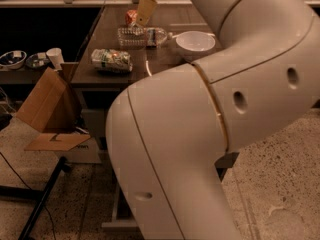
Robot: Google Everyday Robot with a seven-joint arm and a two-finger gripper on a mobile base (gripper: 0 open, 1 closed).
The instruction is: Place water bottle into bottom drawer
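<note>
Clear ribbed plastic water bottle (141, 36) lies just beside the white bowl (196, 41); likely light, crushable, best taken mid-body. Above it hovers the gripper (146, 8); whether it's closed, I cannot tell.

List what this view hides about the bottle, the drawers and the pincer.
All in the camera view:
- The bottom drawer: only its left corner shows; the robot's arm covers the rest, so its contents are unseen.
- The pincer: hangs over the water bottle at the top edge, which cuts it off; contact cannot be told.
- The red-orange can: half behind the pincer.
</note>
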